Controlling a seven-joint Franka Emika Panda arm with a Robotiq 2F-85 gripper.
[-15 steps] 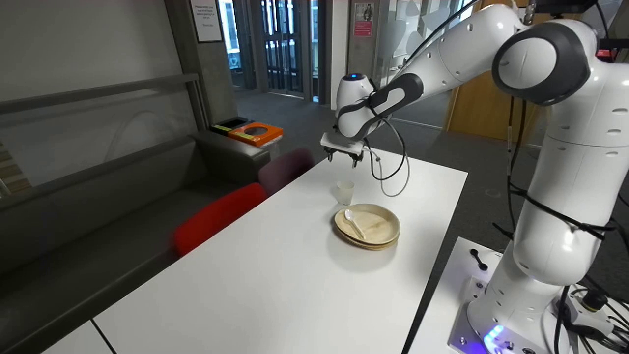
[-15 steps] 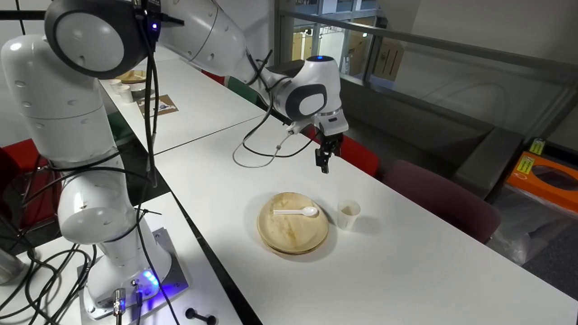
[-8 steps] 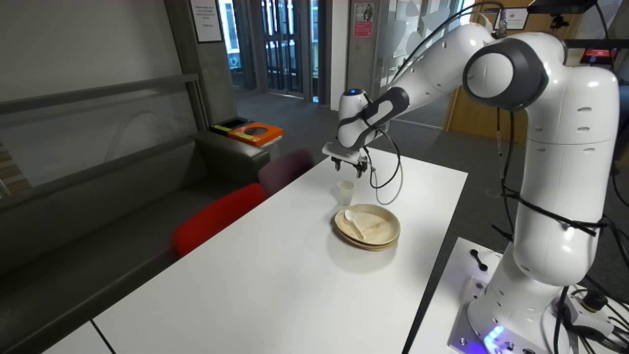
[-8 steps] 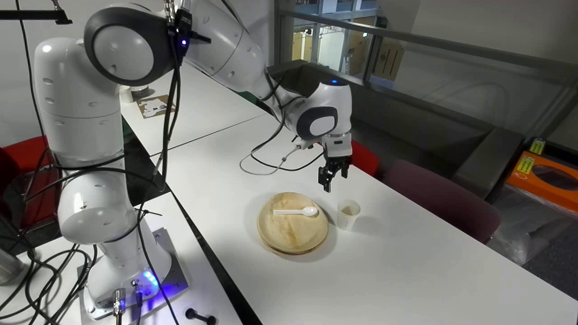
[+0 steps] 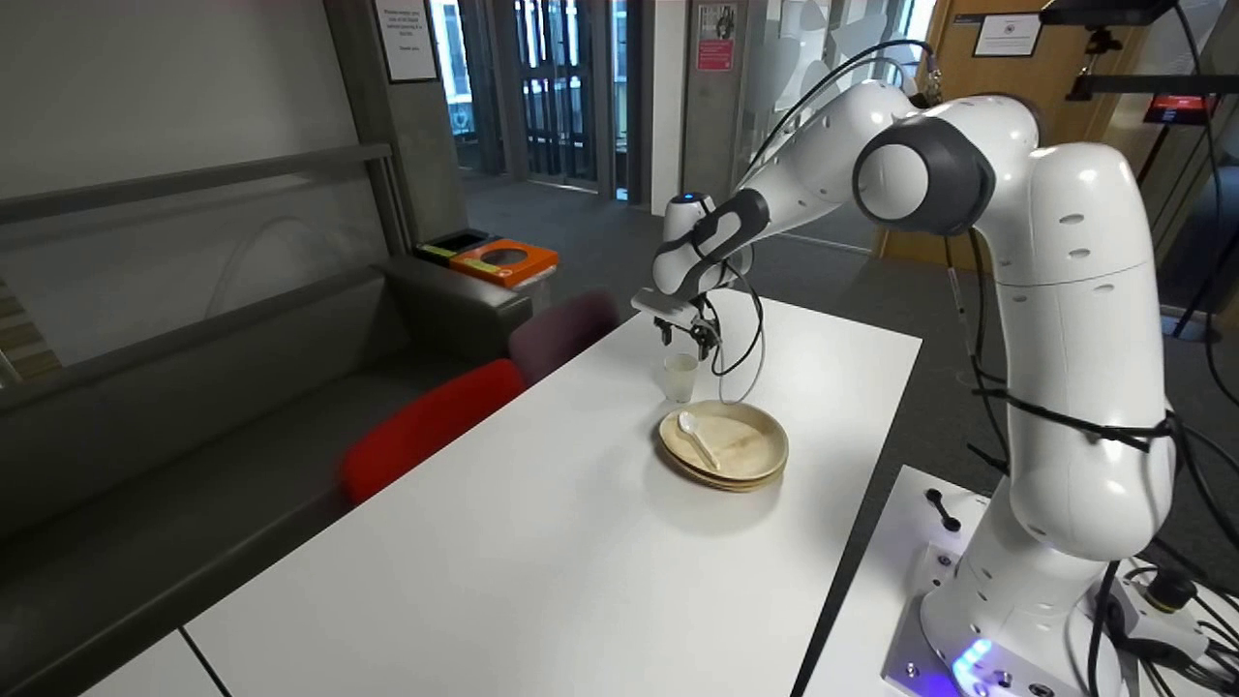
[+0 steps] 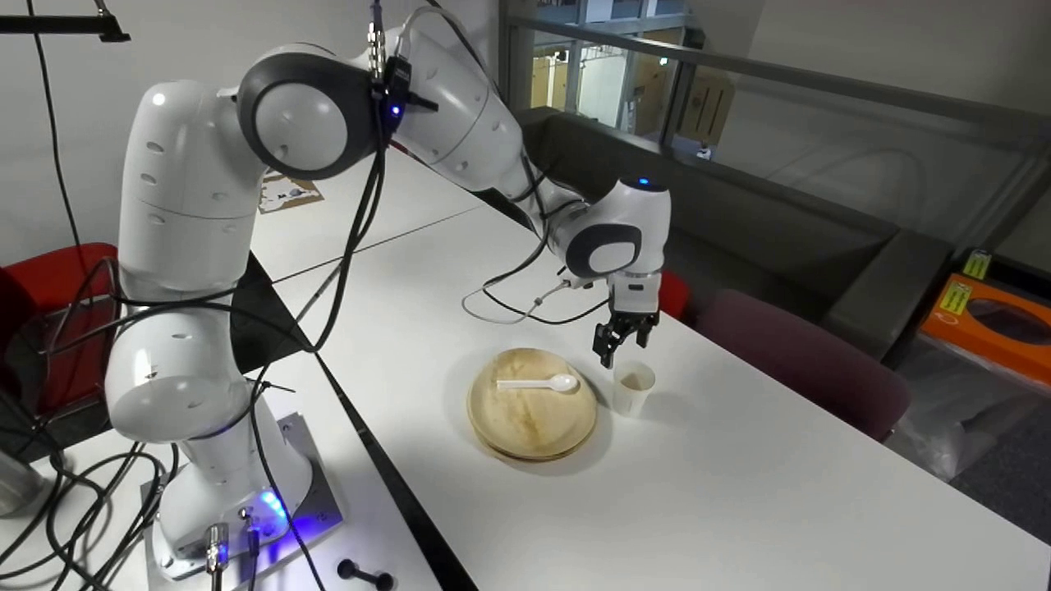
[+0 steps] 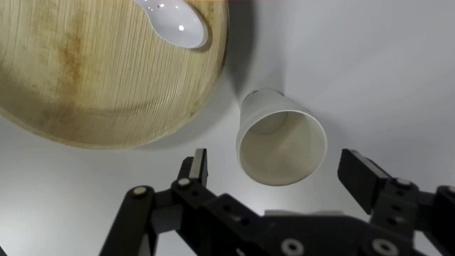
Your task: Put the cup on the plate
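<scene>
The small whitish cup stands upright on the white table, beside the plate and apart from it. It shows in both exterior views (image 5: pixel 680 381) (image 6: pixel 632 394) and in the wrist view (image 7: pixel 284 153). The round tan plate lies flat, seemingly stacked on another, in both exterior views (image 5: pixel 750 450) (image 6: pixel 525 427) and in the wrist view (image 7: pixel 106 89). My gripper (image 5: pixel 684 345) is open and empty, pointing down above the table near the cup; it also shows in an exterior view (image 6: pixel 624 353). In the wrist view the fingers (image 7: pixel 273 156) stand apart, with the cup's rim ahead between them, not touching it.
A white spoon (image 5: pixel 699 441) lies on the plate; it also shows in the wrist view (image 7: pixel 177 25). A red chair (image 5: pixel 436 426) and a dark purple chair (image 5: pixel 563 337) stand along the table's edge. Cables (image 6: pixel 525 304) hang in a loop by the wrist.
The arm has moved down and toward the cup, so the gripper is lower and closer to it. The cup, plate and spoon have not moved.
</scene>
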